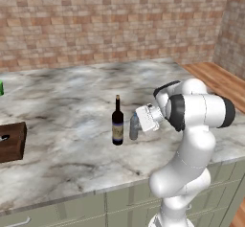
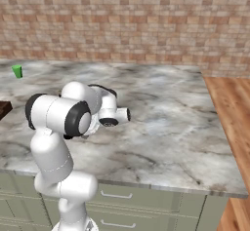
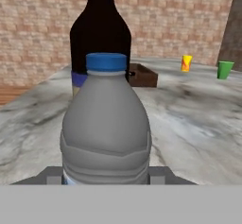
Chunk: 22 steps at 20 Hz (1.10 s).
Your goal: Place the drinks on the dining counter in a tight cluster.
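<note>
The tall dark wine bottle [image 1: 117, 123] with a label stands upright on the marble dining counter [image 1: 72, 101], near its front. Just to its right is the grey water bottle [image 1: 134, 128] with a blue cap, upright and a small gap away. My gripper [image 1: 139, 124] is shut on the water bottle from the right side. In the hand view the water bottle [image 3: 106, 128] sits close between my fingers [image 3: 162, 175], with the wine bottle [image 3: 100, 34] straight behind it. I cannot tell whether the water bottle's base rests on the counter.
A dark brown wooden box [image 1: 10, 142] sits on the counter at the left. A small green cup [image 2: 17, 71] stands far back left, with a yellow cup [image 3: 186, 63] near it. The counter's front edge [image 1: 119, 185] runs just below the bottles. Wood floor [image 1: 220, 80] lies to the right.
</note>
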Available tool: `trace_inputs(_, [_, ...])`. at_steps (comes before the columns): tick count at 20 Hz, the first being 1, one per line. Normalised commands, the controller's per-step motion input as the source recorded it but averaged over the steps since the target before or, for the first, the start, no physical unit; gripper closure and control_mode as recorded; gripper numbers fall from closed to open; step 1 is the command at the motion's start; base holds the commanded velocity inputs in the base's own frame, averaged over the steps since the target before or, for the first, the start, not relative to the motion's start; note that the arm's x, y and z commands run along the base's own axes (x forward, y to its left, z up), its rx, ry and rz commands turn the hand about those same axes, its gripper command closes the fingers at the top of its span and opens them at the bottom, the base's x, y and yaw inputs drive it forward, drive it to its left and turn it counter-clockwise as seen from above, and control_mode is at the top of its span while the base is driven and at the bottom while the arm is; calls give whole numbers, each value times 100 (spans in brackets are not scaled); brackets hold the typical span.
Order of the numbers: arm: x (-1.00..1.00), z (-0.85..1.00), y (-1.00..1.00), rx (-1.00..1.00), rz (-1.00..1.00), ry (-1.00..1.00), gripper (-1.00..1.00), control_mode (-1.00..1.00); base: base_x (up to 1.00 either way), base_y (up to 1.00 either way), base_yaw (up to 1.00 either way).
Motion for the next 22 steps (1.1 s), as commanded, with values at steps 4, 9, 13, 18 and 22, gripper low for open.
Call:
trace_inputs(4, [0,0,0,0,0,0,100,-100,0,0,0])
trace_inputs(9, [0,0,0,0,0,0,-100,-100,0,0,0])
trace_inputs(13, [0,0,0,0,0,0,-100,-100,0,0,0])
trace_inputs(18, [0,0,0,0,0,0,-100,-100,0,0,0])
trace_inputs(22, [0,0,0,0,0,0,-100,-100,0,0,0])
